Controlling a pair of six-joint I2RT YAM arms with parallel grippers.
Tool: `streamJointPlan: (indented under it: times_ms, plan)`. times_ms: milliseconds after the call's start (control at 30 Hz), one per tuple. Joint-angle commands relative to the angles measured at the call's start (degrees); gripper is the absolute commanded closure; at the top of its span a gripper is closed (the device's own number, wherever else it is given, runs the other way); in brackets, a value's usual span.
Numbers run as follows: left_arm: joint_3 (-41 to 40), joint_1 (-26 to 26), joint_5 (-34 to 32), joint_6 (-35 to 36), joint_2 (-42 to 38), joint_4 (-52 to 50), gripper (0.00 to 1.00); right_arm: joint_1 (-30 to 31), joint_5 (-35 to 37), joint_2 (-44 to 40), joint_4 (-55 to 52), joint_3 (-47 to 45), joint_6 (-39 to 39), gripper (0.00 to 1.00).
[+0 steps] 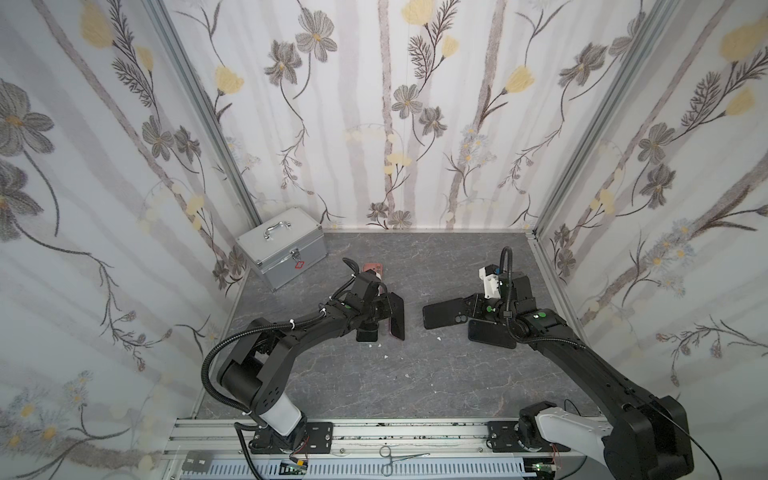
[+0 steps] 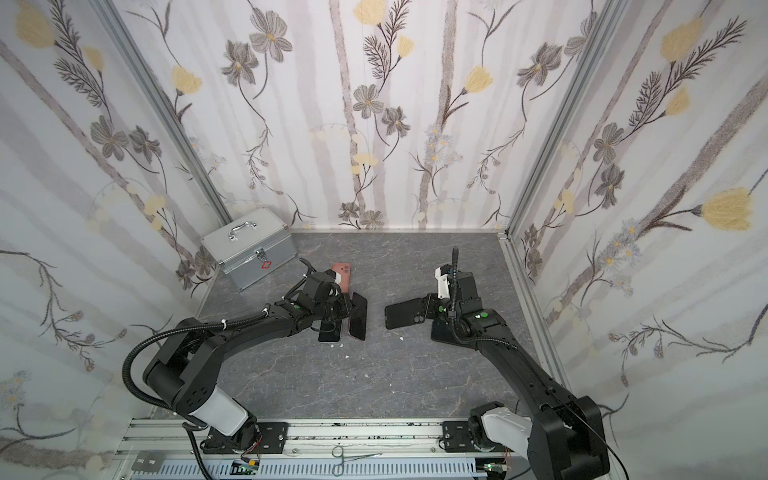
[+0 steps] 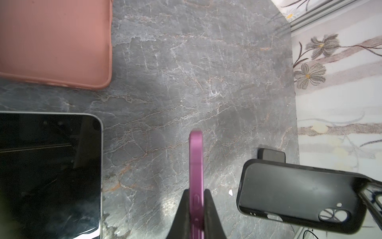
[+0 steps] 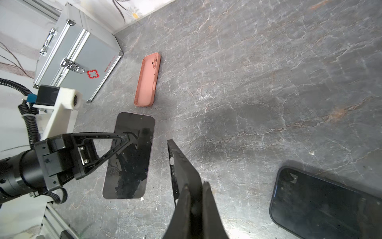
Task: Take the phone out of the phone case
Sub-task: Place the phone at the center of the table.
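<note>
My left gripper (image 3: pixel 196 191) is shut on the front and back faces of a purple-edged phone (image 3: pixel 196 157) with a dark screen (image 4: pixel 129 155), held just above the table in both top views (image 1: pixel 397 316) (image 2: pixel 358 316). The empty black phone case (image 3: pixel 297 190), camera cutout showing, is pinched at one end by my shut right gripper (image 4: pixel 196 185). In both top views the case (image 1: pixel 442 316) (image 2: pixel 403 316) hangs to the right of the phone with a bare gap of table between them.
A salmon-pink empty case (image 4: pixel 147 79) lies behind the left gripper. Another dark phone (image 3: pixel 49 175) lies under the left arm. A black-cased phone (image 4: pixel 322 202) lies below the right wrist. A silver metal box (image 1: pixel 282 245) stands at back left. Forceps (image 1: pixel 399 457) rest on the front rail.
</note>
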Motion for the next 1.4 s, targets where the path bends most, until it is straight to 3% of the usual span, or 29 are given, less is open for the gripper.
streamJointPlan:
  times_ms: [0,600,933,1367]
  plan:
    - [1.14,0.09,1.59,-1.64,1.59,2.89,1.00,0.01,-1.82,1.84,3.09,0.95,0.90,1.00]
    - [3.03,1.42,1.52,3.39,5.19,2.99,1.00,-0.60,-5.50,14.23,3.61,6.70,2.87,1.00]
    - [3.61,1.84,1.52,3.57,6.83,2.99,1.00,-0.57,-9.23,19.16,7.59,6.78,8.03,1.00]
    - [3.86,1.92,1.24,2.58,9.40,2.96,1.00,-0.61,-7.72,23.06,8.63,7.27,7.85,1.00]
